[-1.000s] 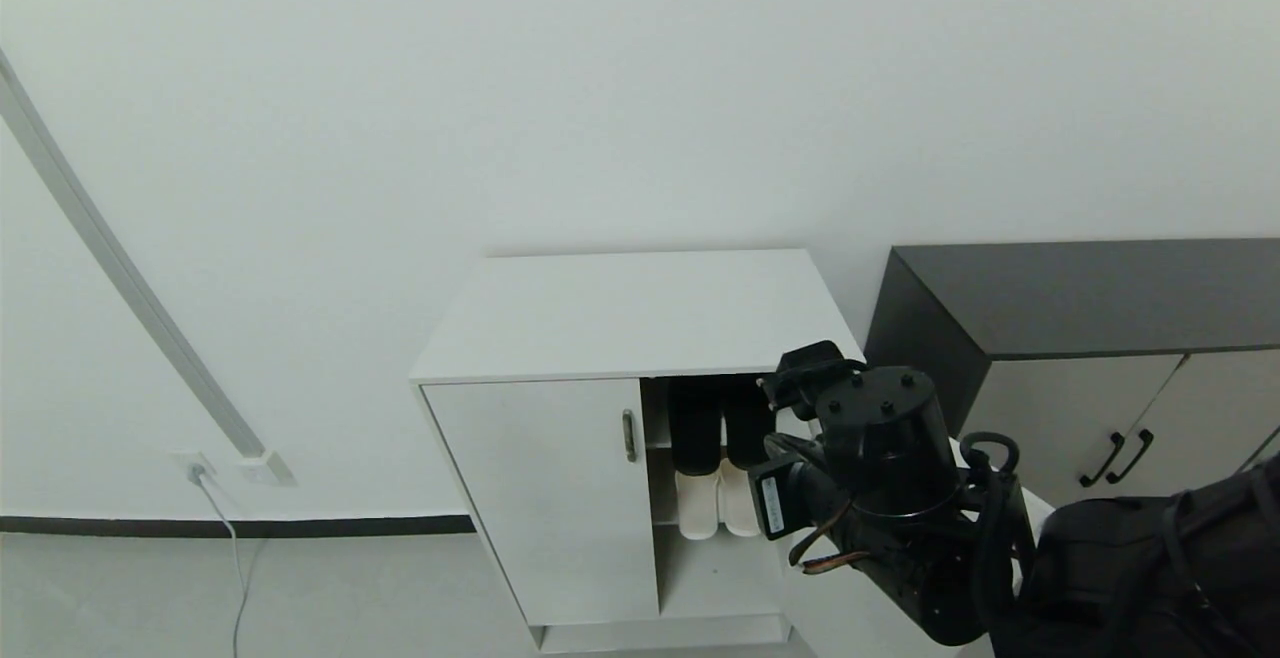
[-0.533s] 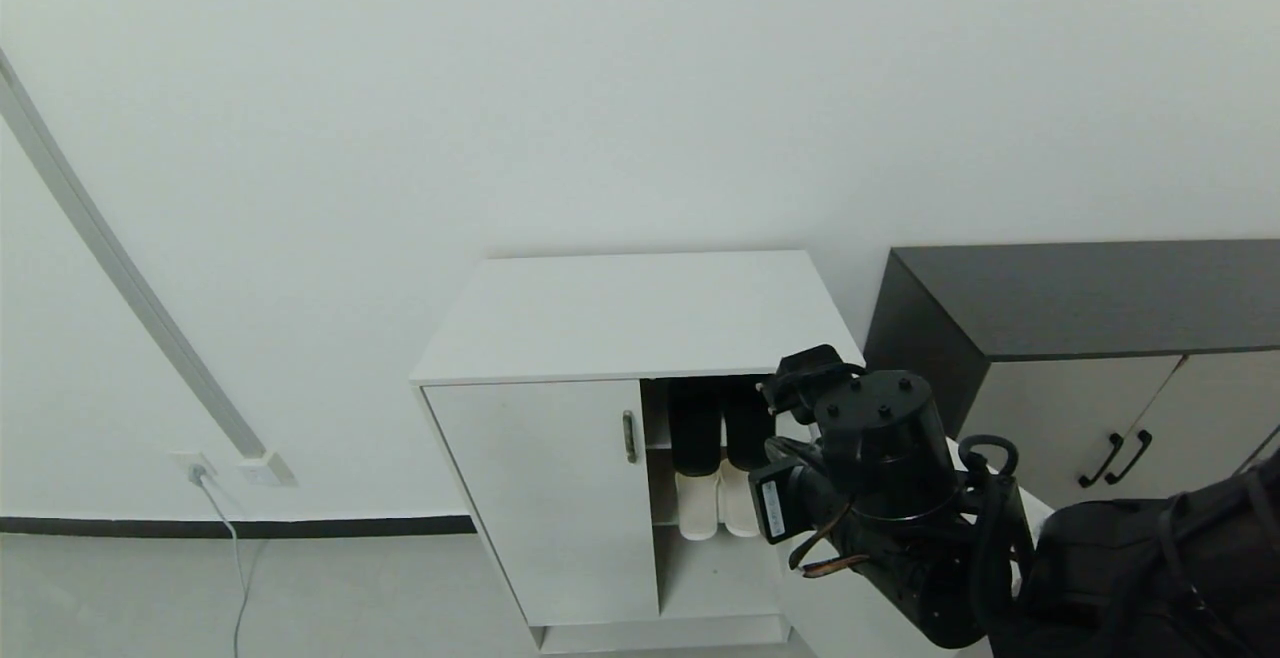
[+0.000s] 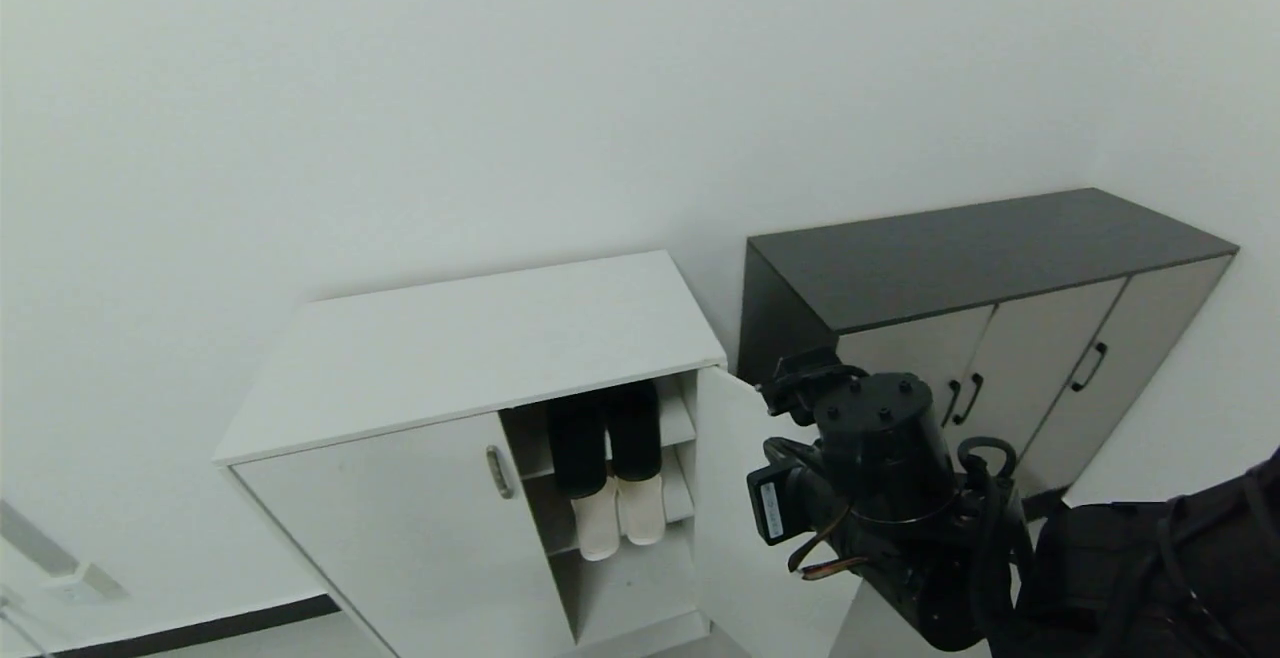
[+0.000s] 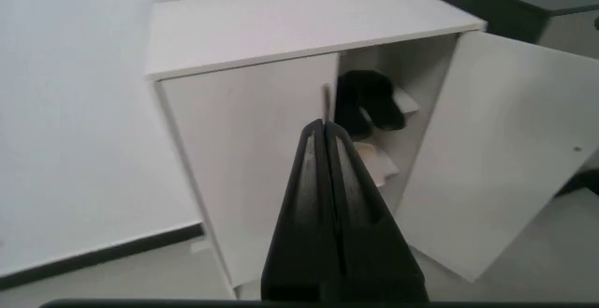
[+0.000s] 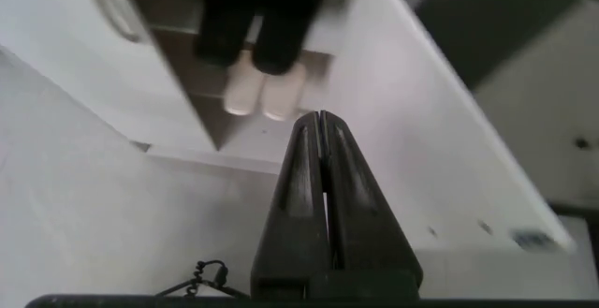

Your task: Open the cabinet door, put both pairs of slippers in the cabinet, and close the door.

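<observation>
The white cabinet (image 3: 480, 338) stands against the wall with its right door (image 3: 740, 518) swung open and its left door (image 3: 400, 538) closed. Inside, a black pair of slippers (image 3: 605, 438) sits on the upper shelf and a white pair (image 3: 620, 518) on the shelf below. My right arm (image 3: 880, 458) hangs in front of the open door. The right gripper (image 5: 320, 121) is shut and holds nothing, its tips toward the white pair (image 5: 265, 93) and the open door (image 5: 440, 149). My left gripper (image 4: 325, 132) is shut and holds nothing, facing the cabinet front near the black pair (image 4: 374, 97).
A longer grey cabinet with a dark top (image 3: 980, 248) stands just right of the white one, its doors closed. A black baseboard (image 3: 200, 626) runs along the wall at the left. Bare floor (image 5: 103, 214) lies before the cabinet.
The head camera has turned to the right, so both cabinets sit further left in the picture. The right arm keeps its place in the view.
</observation>
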Available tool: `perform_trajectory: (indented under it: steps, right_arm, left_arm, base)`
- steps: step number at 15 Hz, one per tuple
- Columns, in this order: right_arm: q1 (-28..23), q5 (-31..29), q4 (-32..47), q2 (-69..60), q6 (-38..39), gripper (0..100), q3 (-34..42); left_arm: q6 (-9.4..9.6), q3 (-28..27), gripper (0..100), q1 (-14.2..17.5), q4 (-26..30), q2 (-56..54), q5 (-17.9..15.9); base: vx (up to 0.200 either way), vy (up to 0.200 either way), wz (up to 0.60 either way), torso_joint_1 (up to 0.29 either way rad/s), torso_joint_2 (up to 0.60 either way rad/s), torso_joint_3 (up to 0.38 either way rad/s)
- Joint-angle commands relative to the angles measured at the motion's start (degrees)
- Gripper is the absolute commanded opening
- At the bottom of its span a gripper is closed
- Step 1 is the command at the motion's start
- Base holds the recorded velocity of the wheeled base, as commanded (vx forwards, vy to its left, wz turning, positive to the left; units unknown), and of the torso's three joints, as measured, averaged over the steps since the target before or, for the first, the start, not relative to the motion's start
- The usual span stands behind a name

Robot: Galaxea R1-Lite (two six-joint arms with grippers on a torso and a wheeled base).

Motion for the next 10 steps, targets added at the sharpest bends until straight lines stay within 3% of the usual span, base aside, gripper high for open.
perform_trajectory:
  steps: [1, 2, 8, 10]
  right_arm:
    - [0.0, 0.0, 0.0, 0.0, 0.0, 0, 0.0]
    - [0.0, 0.0, 0.0, 0.0, 0.0, 0, 0.0]
    - [-0.2, 0.0, -0.2, 0.0, -0.4, 0, 0.0]
    - [-1.0, 0.1, -0.2, 0.0, -0.4, 0, 0.0]
  left_arm:
    - [0.00, 0.0, 0, 0.0, 0.0, 0.1, 0.0]
    - [0.00, 0.0, 0, 0.0, 0.0, 0.0, 0.0]
    - [0.00, 0.0, 0, 0.0, 0.0, 0.0, 0.0]
    - [-0.09, 0.0, 0, 0.1, 0.0, 0.0, 0.0]
  base:
    - [0.000, 0.000, 0.00, 0.000, 0.00, 0.000]
    - [0.000, 0.000, 0.00, 0.000, 0.00, 0.000]
    - [-0.200, 0.000, 0.00, 0.010, 0.00, 0.002]
    - [0.000, 0.000, 0.00, 0.000, 0.00, 0.000]
